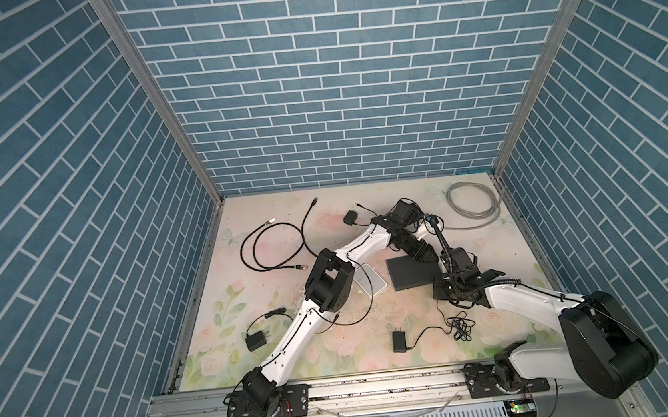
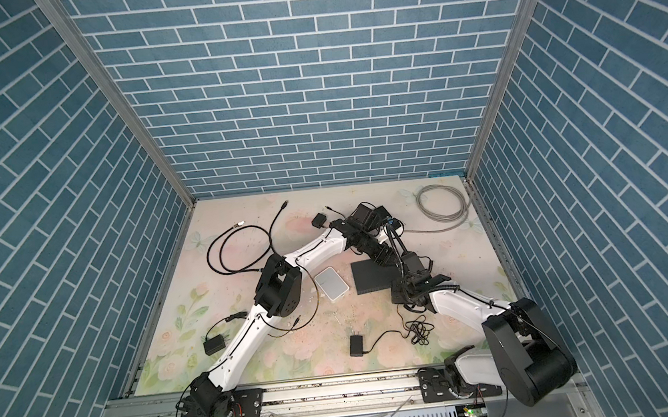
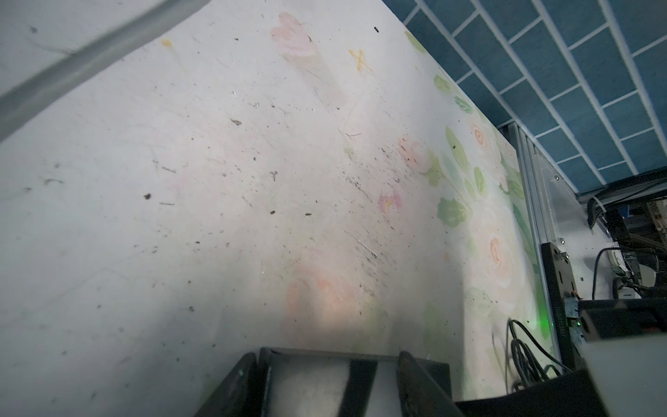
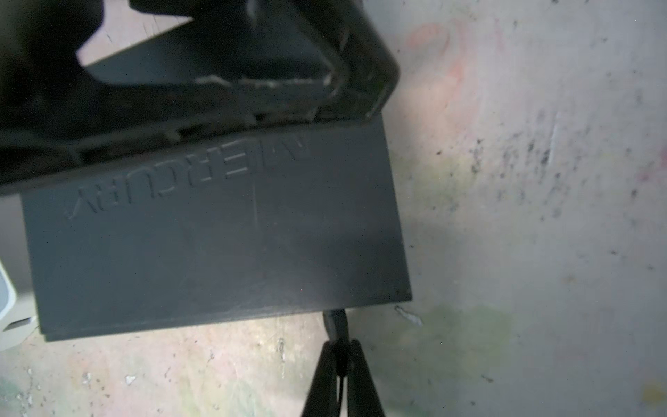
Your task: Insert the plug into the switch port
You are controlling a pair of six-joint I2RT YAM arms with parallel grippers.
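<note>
Left fingers (image 3: pixel 238 388) spread apart; right fingers (image 4: pixel 320 386) pinched together.

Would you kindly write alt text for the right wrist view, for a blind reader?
The right gripper, shut on a thin black plug, holds it at the edge of a dark grey switch embossed MERCURY. The left gripper covers its far edge.
</note>
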